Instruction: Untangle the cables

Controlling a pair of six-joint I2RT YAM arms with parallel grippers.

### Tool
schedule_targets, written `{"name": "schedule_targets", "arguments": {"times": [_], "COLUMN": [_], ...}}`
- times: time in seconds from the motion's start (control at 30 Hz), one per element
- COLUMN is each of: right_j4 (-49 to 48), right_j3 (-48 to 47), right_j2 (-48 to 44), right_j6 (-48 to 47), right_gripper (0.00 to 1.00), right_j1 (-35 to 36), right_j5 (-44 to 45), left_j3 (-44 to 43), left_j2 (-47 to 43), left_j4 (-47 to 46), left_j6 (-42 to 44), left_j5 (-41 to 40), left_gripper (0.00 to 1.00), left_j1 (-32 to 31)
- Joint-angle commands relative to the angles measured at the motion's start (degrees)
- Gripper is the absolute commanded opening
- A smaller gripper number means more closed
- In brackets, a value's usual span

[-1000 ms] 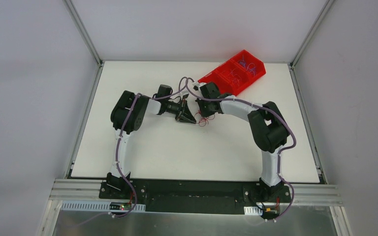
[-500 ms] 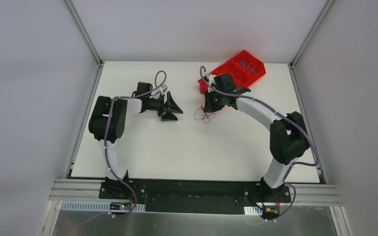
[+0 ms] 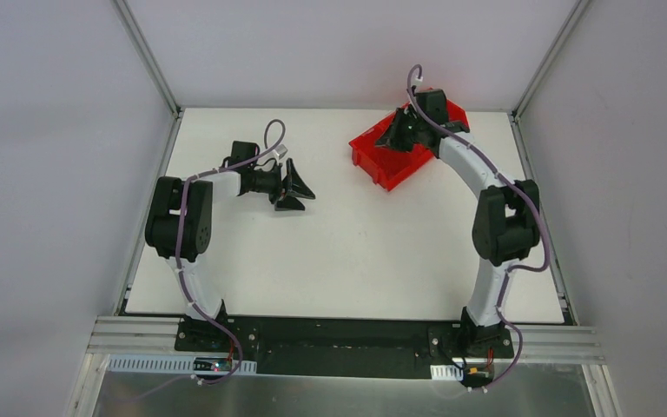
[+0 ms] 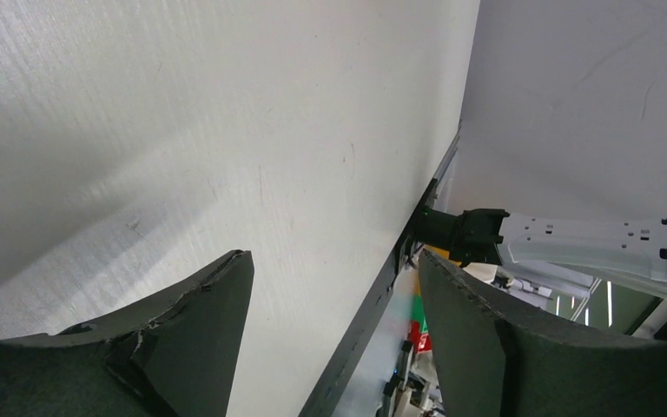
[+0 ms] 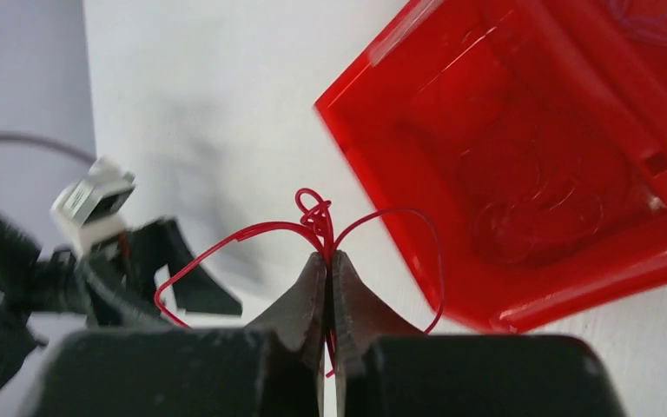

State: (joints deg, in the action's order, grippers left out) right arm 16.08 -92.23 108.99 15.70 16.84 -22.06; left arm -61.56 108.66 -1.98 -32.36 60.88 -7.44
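red cables [image 5: 316,214] — ends behind right gripper [image 5: 327,258]

Red cables [image 5: 317,221]: hair-thin and curly, twisted into a small knot just above the shut fingers [image 5: 306,291] of the right gripper [image 5: 327,257]. Loops arc out both sides. Further strands [image 5: 530,204] lie coiled in the red bin [image 5: 399,204].

In my right wrist view, the red cables [image 5: 314,211] slipped down between the shut fingers of my right gripper [image 5: 330,261], so I could not see where they went. The red bin [image 5: 382,174] ran off the picture's edge. The thin wires [image 5: 521,208] inside it were blurry. From above, the red cables were too small to see, and my right arm [image 3: 465,161] hid part of the red bin.
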Motion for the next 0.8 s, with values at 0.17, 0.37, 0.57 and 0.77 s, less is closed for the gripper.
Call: {"name": "schedule_targets", "arguments": {"times": [0.17,0.37,0.57,0.77], "right_j4": [1.59,1.71,1.27,1.11], "right_j3": [-11.45,-12.30,-13.98,-15.14], "right_j2": [11.27,16.02,20.23,22.12], "right_j6": [9.91,8.65,4.99,3.46], "right_gripper": [0.00,0.00,0.00,0.05], "right_j1": [0.18,0.28,2.55,4.14], "right_j5": [21.67,27.97,34.94,39.49], "left_j3": [-1.02,-1.47,-4.03,-5.50], "left_j2": [-4.47,-3.50,-1.45,-1.32], "left_j4": [4.17,5.40,6.19,8.30], "left_j6": [2.39,2.38,1.96,3.84], "left_j5": [-0.60,-1.48,-2.13,-2.42], "left_gripper": [0.71,0.71,0.72,0.71], "left_j1": [0.49,1.29,1.31,1.35]}}
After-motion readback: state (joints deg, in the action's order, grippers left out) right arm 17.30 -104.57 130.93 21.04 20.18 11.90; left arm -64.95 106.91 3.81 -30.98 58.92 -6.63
